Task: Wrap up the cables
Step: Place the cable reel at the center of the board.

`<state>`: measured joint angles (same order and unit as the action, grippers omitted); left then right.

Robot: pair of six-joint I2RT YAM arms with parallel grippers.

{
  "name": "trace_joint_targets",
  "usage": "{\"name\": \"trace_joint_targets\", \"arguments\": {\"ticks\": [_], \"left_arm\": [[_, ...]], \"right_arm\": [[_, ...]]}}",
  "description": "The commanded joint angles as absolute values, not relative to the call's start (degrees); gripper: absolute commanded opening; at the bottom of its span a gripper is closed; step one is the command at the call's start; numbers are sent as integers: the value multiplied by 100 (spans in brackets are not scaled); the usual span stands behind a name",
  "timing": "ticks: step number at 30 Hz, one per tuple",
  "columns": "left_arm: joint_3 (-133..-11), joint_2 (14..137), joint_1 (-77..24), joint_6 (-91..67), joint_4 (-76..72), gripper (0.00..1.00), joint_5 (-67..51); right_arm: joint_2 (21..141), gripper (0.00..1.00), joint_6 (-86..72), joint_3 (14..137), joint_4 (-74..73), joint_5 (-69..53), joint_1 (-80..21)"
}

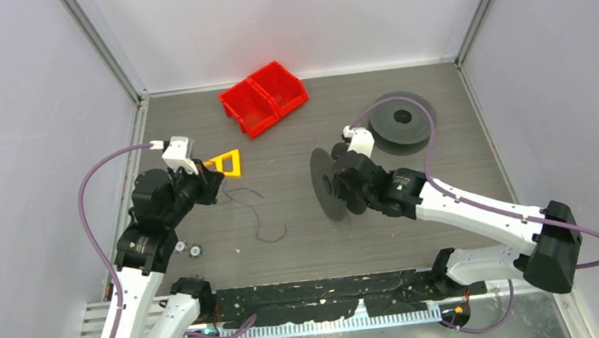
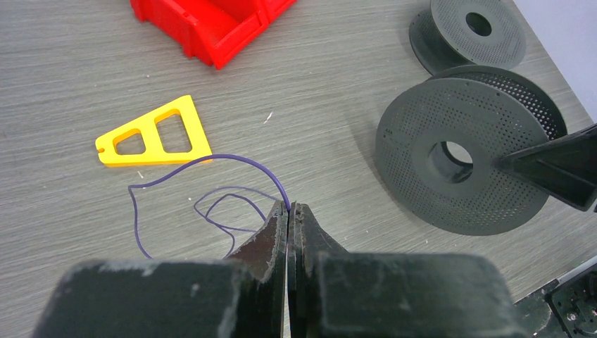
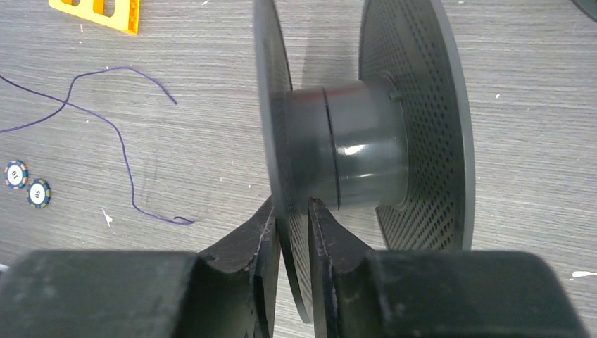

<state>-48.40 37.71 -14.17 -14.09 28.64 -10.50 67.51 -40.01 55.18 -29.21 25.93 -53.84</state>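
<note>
Storage is given by a red plastic bin (image 1: 264,98) of two compartments, set beyond the yellow triangle (image 1: 225,164) toward the far wall; its red floors are seen from above, while only a corner of it (image 2: 211,28) is caught in the left wrist view. The cable (image 1: 257,219), a thin purple wire, is laid in loose loops on the grey wood-grain table (image 1: 301,218) just on the near side of the triangle. In the left wrist view the triangle (image 2: 141,158) is shown as a flat frame with two cut-outs, and a middle part of the cable (image 2: 232,156) is seen pinched between the closed tips of the left gripper (image 2: 288,205); from above this gripper (image 1: 216,181) is seen just beside the triangle, but the pinch cannot be made out. To the right of the triangle an upright spool (image 1: 329,184), dark grey with perforated discs, is held on edge. Only in the right wrist view is the grip shown: one thin flange of the upright spool (image 3: 366,155) is clamped in the narrow jaws of the right gripper (image 3: 290,204). A flat spool (image 1: 401,122) is laid farther right of the triangle, and two small round chips (image 3: 15,174) are seen nearer than it
</note>
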Motion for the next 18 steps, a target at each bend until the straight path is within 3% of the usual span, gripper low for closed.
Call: {"name": "trace_joint_targets", "arguments": {"ticks": [1,8,18], "left_arm": [[-4892,3695,-1433,-1303,2718,0,-1026],[-4903,3698,-1435,-1300,2724,0,-1032],[-4877,3662,-1435,-1301,2725,0,-1013]], "right_arm": [[6863,28,-4448,5610,-2767,2862,-5481],[6857,35,-4754,5430,-2374,2860,-5546],[7270,34,-5267,5718,-2202,3045,-5839]]}}
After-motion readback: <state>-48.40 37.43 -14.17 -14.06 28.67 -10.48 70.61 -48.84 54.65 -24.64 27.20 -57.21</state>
